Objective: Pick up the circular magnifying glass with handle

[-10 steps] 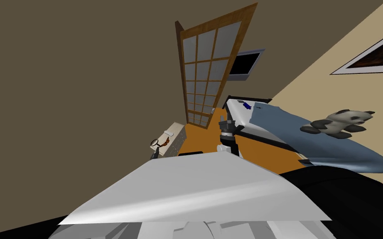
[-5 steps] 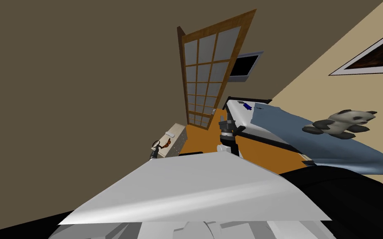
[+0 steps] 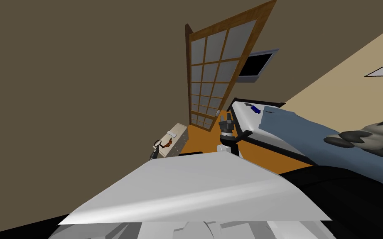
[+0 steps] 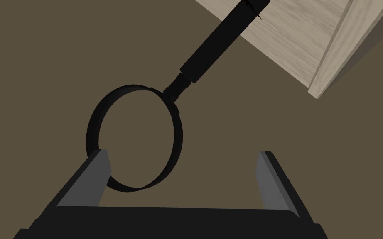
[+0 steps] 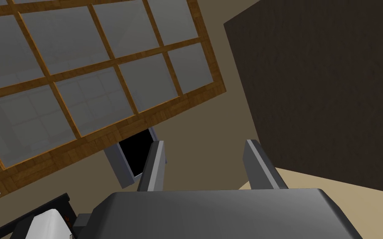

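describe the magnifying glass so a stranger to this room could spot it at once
Left of the tall glass-paned door, a pale wooden cabinet stands against the brown wall. At its near end is the magnifying glass, by the open left claw: a thin black ring on a straight black handle, unlike the orange-brown thing and small white thing beside it.

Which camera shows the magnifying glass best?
The left wrist view: the magnifying glass, dark ring and handle, looms large before the left gripper. The head view shows it tiny on a pale cabinet; the right wrist view faces a glazed door.
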